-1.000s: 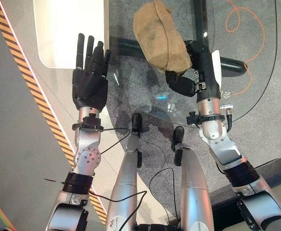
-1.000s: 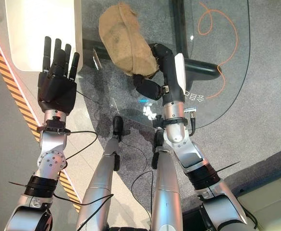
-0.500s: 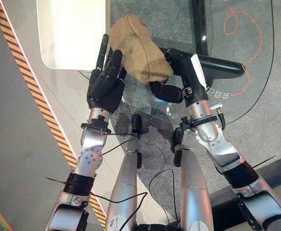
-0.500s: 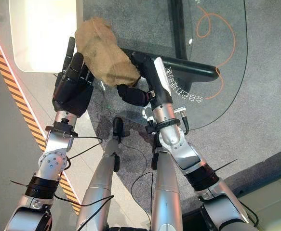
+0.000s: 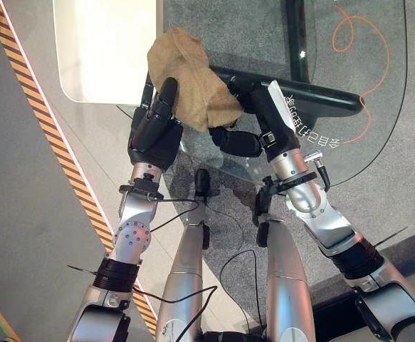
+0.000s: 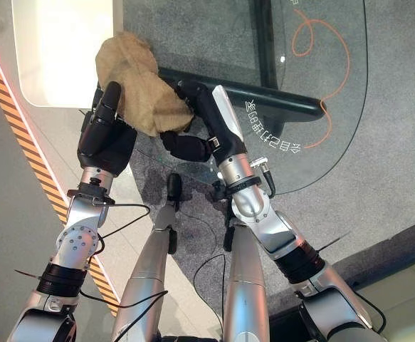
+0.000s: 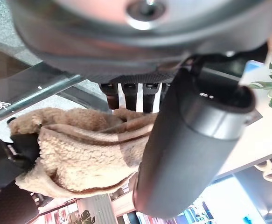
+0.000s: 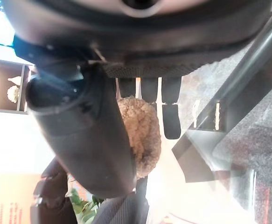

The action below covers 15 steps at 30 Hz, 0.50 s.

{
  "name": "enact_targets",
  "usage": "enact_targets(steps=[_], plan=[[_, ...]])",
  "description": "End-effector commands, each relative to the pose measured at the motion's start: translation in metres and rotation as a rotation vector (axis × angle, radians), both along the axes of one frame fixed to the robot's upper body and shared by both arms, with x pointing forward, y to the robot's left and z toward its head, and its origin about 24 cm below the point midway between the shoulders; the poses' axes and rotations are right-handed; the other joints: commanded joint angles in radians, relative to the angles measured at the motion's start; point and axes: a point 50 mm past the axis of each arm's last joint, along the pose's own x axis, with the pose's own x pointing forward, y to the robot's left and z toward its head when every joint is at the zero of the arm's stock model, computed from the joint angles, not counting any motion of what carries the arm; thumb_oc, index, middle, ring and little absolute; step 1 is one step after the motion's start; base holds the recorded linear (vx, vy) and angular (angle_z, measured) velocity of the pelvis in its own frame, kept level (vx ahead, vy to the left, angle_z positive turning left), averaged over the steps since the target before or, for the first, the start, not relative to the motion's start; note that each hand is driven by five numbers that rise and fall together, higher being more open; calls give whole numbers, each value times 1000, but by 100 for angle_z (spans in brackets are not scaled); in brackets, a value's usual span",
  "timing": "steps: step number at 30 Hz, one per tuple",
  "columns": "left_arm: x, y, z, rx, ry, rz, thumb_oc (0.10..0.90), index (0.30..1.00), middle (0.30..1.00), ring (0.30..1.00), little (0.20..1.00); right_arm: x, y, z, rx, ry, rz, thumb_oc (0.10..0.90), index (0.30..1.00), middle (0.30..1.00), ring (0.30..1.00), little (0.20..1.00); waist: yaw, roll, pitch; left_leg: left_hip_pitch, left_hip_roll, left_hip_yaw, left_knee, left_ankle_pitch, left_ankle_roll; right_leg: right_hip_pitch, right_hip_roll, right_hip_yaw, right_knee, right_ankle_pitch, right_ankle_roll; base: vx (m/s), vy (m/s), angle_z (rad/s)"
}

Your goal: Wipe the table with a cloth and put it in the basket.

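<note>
1. A tan, fleecy, crumpled cloth (image 5: 189, 75) was held up between both hands over the near left edge of the round, clear glass surface (image 5: 349, 92).
2. The left hand (image 5: 154, 132) met the cloth from its left side. In the left wrist view the thumb (image 7: 187, 154) curved across the front of the fleece while the fingers (image 7: 136, 95) went in behind it, but this hand was nearly open around the cloth.
3. The right hand (image 5: 253, 117) gripped the cloth from its right side. In the eye views its dark thumb (image 5: 232, 141) curled beneath the cloth's lower edge, and the fingers reached over the top of it.
4. In the right wrist view a rounded lump of the cloth (image 8: 142, 140) sat between that hand's thumb and its fingers, so the right hand was closed on it.
5. The cloth hung bunched, its upper fold standing above both hands and its lower part pinched between them.
6. A black tubular bar (image 5: 314, 96) of the surface's frame ran under the glass, just to the right of the cloth.
7. An orange line (image 5: 367, 64) looped on the glass surface, well to the right of the cloth.
8. A white, rounded-corner panel (image 5: 100, 50) lay just to the left of the cloth.
9. A yellow-and-black striped strip (image 5: 58, 153) ran on the floor further left of the cloth.
</note>
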Motion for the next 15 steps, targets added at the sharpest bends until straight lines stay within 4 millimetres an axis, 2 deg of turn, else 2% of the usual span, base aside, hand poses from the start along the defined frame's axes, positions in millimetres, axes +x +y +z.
enact_targets(steps=[1,15], plan=[[-20,-15,49,18,-269,-84,800,900,900,900,900,-57,39,73,115,-363,349,100,300,300,300,200,14,-38,-27,37,-100,72,111,-163,87,53,70,-11,-263,179,35,0,0,0],[-21,-16,49,20,-279,-94,800,900,900,900,900,-58,45,69,76,-338,379,100,300,300,300,200,17,-36,-27,43,-102,72,108,-160,86,57,71,-12,-264,180,37,0,0,0]])
